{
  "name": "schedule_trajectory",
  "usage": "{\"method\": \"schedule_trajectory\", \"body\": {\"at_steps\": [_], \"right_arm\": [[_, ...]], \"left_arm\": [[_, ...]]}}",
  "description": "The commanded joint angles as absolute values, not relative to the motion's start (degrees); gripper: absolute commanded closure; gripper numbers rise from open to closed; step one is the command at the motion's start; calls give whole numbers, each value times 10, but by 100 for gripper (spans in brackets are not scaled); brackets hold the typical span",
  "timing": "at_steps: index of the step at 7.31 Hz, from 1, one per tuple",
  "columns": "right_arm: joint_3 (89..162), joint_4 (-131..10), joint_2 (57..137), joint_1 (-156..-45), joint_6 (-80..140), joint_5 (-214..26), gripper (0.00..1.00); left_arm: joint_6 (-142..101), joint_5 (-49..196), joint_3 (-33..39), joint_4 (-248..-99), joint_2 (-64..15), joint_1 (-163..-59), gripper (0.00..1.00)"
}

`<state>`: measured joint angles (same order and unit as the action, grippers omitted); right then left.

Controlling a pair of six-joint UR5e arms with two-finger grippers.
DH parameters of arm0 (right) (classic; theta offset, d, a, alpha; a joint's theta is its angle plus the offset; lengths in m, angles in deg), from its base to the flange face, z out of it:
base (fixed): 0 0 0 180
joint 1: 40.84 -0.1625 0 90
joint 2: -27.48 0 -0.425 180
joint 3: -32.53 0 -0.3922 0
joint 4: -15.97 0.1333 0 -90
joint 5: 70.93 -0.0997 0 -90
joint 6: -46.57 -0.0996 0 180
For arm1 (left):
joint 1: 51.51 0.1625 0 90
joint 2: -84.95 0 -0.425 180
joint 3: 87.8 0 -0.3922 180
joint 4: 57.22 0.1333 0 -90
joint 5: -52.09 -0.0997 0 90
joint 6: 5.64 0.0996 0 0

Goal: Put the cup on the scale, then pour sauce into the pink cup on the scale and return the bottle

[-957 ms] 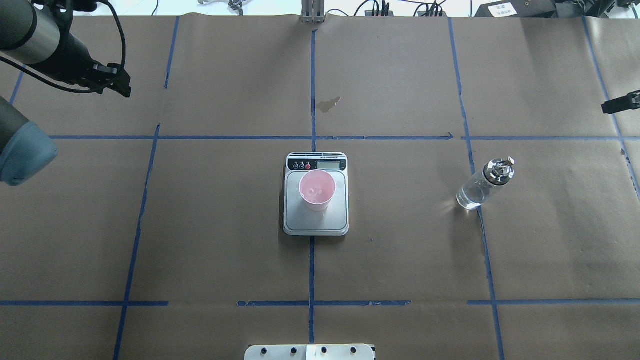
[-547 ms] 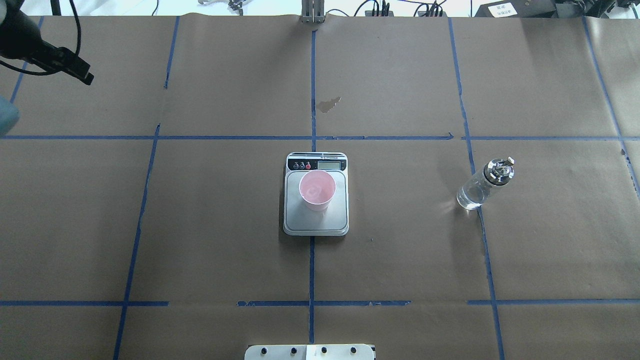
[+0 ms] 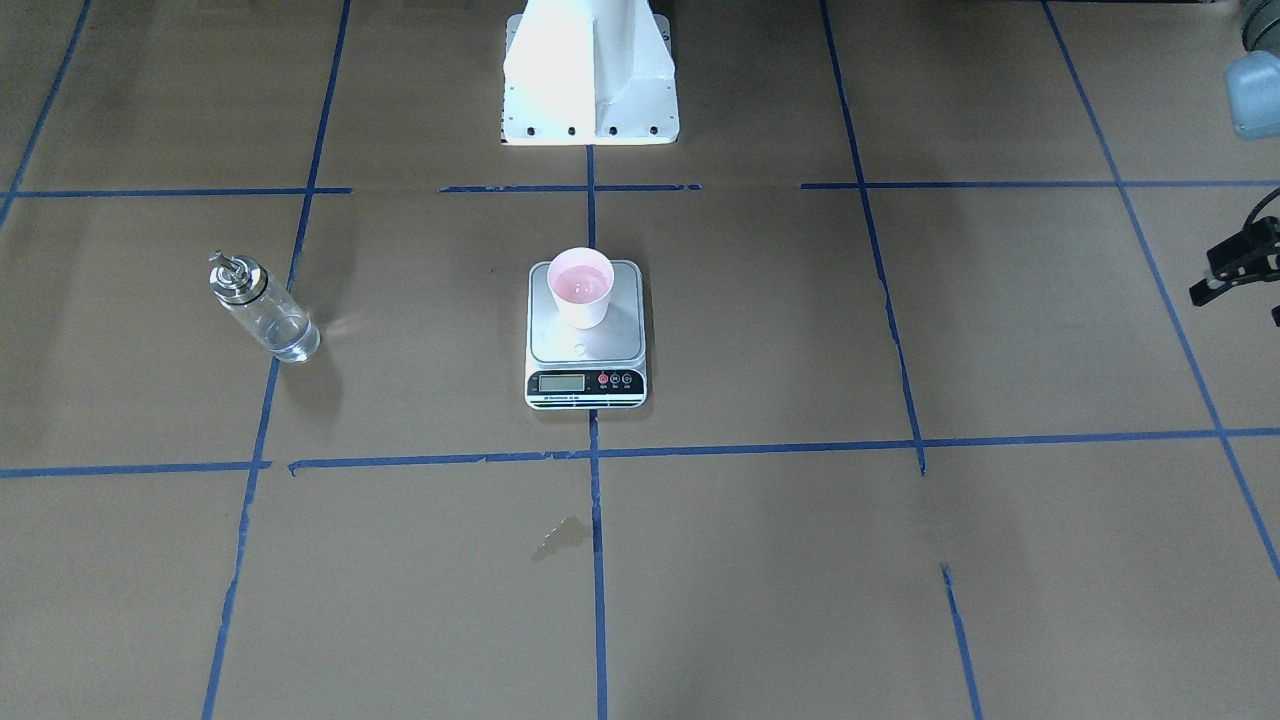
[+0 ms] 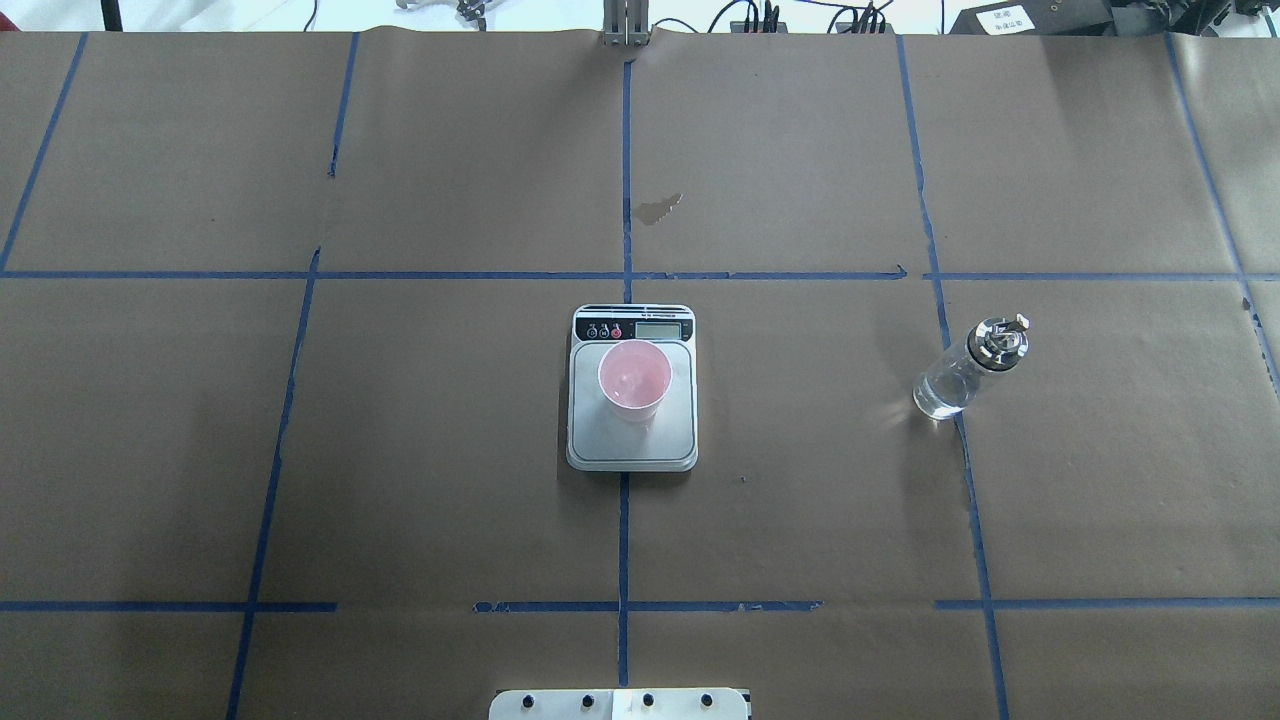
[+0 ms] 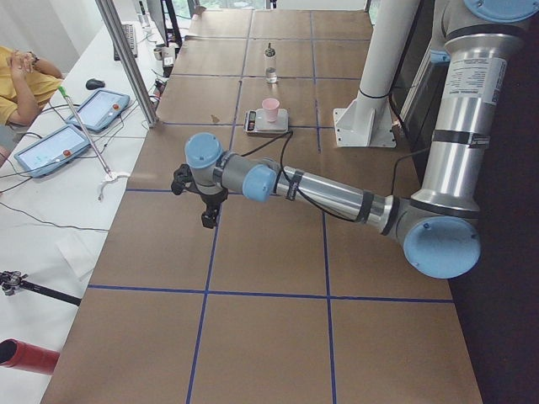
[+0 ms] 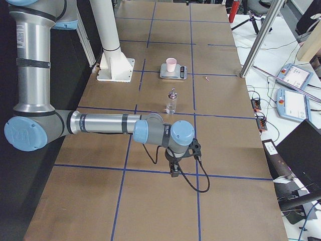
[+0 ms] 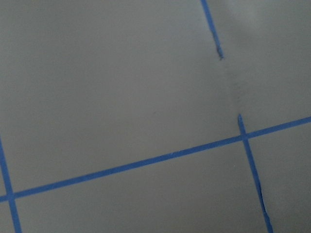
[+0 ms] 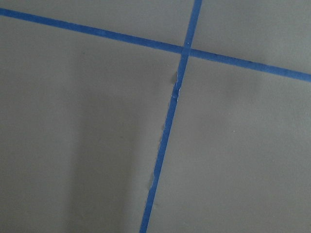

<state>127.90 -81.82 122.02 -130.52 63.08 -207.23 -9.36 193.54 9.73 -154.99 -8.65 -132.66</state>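
Two arms hang low over the brown paper table (image 4: 400, 450), each out at its own end and well apart from the task's things. The left gripper (image 5: 207, 217) points down at the paper. Its jaws stand wide open. The right gripper (image 6: 174, 171) also points down, and its jaws are just as wide open.

Seen from overhead, the scale (image 4: 632, 445) sits at the middle of the table on a blue tape line (image 4: 624, 540), with its display (image 4: 664, 330) at the 12 o'clock end. The cup (image 4: 634, 378) stands upright on the steel platform, toward that same end and touching only the platform. The bottle (image 4: 950, 385) stands at 3 o'clock from the scale, well apart from it, upright with its silver cap on. Clear sauce (image 4: 938, 397) shows in its lower part. A small dark stain (image 4: 657, 208) marks the paper at 12 o'clock from the scale.
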Motion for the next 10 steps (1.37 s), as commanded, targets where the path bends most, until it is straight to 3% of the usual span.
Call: {"method": "schedule_trajectory", "body": {"at_steps": [1,3,5,10], "right_arm": [[1285,-812,1225,-1306,632,-2076,0],[1277,-786,1227,-1306,633,-2069,0],[1274,-786,1222,-1306,633,-2038,0],[1268,-785,1223,-1306,634,-2034,0]], "left_arm": [[45,1878,48,-1649,-39,-1340,0],[48,1868,48,-1622,-45,-1340,0],[47,1864,75,-1450,-70,-1353,0],[43,1831,67,-1416,-106,-1407,0]]}}
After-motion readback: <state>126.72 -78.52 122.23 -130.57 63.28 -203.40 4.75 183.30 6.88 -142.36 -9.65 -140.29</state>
